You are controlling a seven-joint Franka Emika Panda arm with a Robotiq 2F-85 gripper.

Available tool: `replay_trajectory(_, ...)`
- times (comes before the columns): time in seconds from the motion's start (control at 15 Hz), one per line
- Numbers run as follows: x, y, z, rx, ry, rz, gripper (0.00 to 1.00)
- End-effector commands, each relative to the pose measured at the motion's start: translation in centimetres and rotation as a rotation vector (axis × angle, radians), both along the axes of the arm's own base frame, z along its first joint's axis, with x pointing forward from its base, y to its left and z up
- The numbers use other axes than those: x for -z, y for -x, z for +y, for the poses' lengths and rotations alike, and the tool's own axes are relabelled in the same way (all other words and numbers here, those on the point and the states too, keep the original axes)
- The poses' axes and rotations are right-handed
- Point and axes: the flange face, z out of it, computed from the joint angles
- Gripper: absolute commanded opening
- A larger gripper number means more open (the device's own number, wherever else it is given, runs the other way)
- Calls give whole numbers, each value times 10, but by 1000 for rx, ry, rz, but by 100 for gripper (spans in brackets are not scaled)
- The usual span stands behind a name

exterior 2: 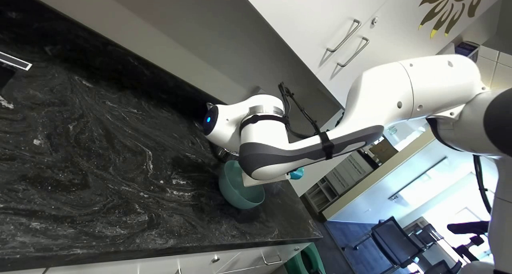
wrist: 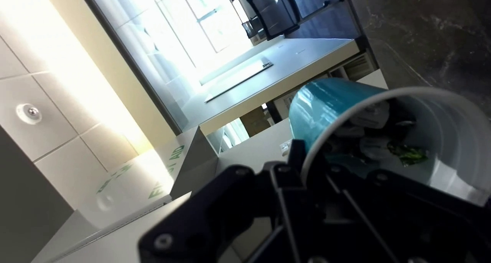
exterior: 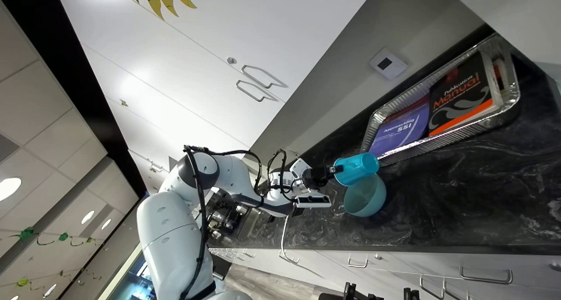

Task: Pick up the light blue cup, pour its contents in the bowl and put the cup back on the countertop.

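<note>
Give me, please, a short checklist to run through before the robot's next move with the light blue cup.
1. Hand closed on the light blue cup: ok, gripped at the rim.
2. Contents inside the cup: ok, pieces show in the wrist view.
3. Bowl upright on the countertop: ok.
4. Cup positioned over the bowl: cannot tell, depth is unclear.
5. Bowl fully visible in both exterior views: not ok, cup and arm cover parts.

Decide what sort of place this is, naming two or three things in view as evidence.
Probably an office kitchenette or workroom: it has a dark stone countertop, white wall cabinets with metal handles, and an office chair in the area beyond.
</note>
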Motion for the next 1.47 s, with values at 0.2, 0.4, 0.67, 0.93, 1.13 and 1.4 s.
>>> replay_trajectory(0.2,8,-9,7,54,135,23,1)
replay_trajectory(0.4,12,-10,10,65,170,38,1)
replay_trajectory(0.67,19,-10,10,79,226,66,1)
replay_trajectory(0.93,23,-11,10,90,284,96,1)
replay_trajectory(1.13,26,-13,10,90,315,122,1)
replay_trajectory(1.4,28,-16,11,87,344,149,1)
